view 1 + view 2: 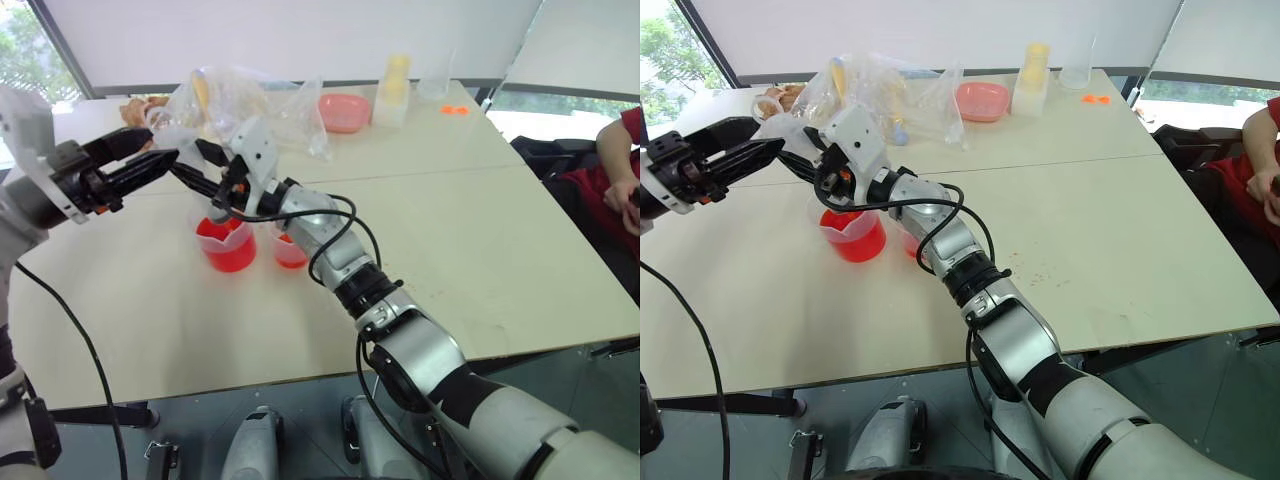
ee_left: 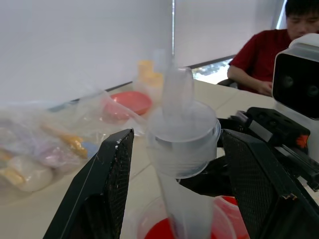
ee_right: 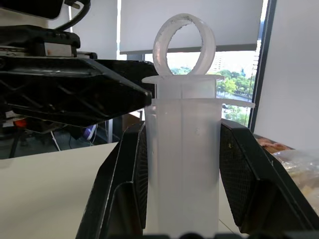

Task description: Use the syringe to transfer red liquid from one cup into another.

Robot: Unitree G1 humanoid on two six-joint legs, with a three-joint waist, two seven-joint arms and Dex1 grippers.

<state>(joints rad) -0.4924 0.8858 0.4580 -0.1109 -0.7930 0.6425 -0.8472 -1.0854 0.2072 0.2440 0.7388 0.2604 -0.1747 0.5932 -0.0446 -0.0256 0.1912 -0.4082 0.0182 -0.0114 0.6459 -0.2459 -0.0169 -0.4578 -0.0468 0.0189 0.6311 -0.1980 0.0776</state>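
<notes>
The right gripper (image 3: 182,199) is clamped on the barrel of the syringe (image 3: 182,149), upright between its fingers. The left gripper (image 2: 174,174) stands spread, a finger either side of the plunger's ring top. Below both sits the wide cup of red liquid (image 1: 227,245), with the narrower cup (image 1: 290,250) just beside it. The syringe looks light, stiff and slick: grip the barrel firmly and pull the plunger under its flange.

No legible text, label, brand, number or sign on anything in these views.
</notes>
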